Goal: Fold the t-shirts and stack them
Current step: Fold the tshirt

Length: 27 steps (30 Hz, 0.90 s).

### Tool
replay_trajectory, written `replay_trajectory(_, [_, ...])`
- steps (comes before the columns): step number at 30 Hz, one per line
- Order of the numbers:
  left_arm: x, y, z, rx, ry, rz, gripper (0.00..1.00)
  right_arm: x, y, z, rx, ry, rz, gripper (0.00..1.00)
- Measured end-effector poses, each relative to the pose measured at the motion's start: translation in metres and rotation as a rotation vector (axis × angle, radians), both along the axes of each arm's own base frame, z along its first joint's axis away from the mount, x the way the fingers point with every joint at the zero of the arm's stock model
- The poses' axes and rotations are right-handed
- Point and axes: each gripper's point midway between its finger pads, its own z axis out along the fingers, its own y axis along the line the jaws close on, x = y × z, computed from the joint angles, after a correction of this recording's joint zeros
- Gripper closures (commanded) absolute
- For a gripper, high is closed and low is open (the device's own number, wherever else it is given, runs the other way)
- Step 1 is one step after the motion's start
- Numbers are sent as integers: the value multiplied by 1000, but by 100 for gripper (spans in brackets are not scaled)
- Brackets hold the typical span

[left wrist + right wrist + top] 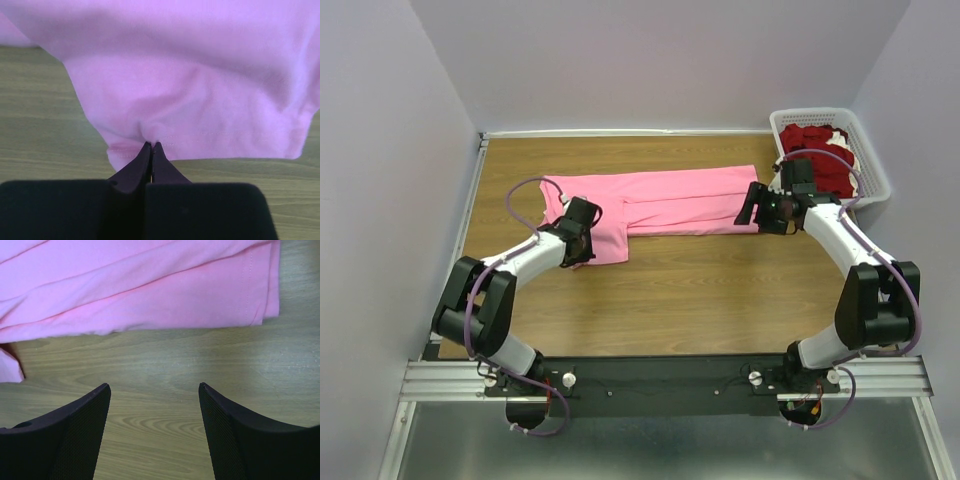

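left gripper [151, 146] low, frame left, clamped on pink t-shirt [670, 200] hem | right gripper [154, 388] by its right end, fingers apart | pink: 1 | dark red t-shirts [817, 150] in basket [807, 112]: count unclear

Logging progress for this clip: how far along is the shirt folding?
Done: the pink shirt lies on the table folded lengthwise into a long band. In hand: the left tool is shut on its near-left edge; the right tool hangs open over bare wood beside the other end. Left: its remaining folds, plus the dark red shirts heaped in the white basket; no stack shows yet.
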Motion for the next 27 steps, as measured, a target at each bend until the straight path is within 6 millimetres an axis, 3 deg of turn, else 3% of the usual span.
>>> replay_trajectory(3, [20, -1, 24, 19, -54, 4, 100, 0, 1, 0, 4, -1, 3, 22])
replay_trajectory(8, [98, -14, 112, 34, -294, 13, 100, 0, 2, 1, 8, -2, 6, 22])
replay_trajectory(11, [140, -19, 147, 52, -402, 23, 100, 0, 3, 1, 12, -3, 9, 22])
replay_trajectory(14, [171, -23, 148, 91, -427, 18, 100, 0, 3, 1, 16, -4, 11, 22])
replay_trajectory(17, [190, -25, 130, 121, -408, 11, 100, 0, 6, 1, 28, 0, 19, 23])
replay_trajectory(22, [209, -15, 103, 154, -364, 21, 100, 2, 10, -7, 48, 29, 28, 26])
replay_trajectory(25, [218, -7, 99, 158, -362, 41, 100, 10, 13, -9, 58, 30, 30, 27])
replay_trajectory(27, [222, -1, 97, 160, -363, 53, 82, 19, 14, -12, 65, 26, 29, 27])
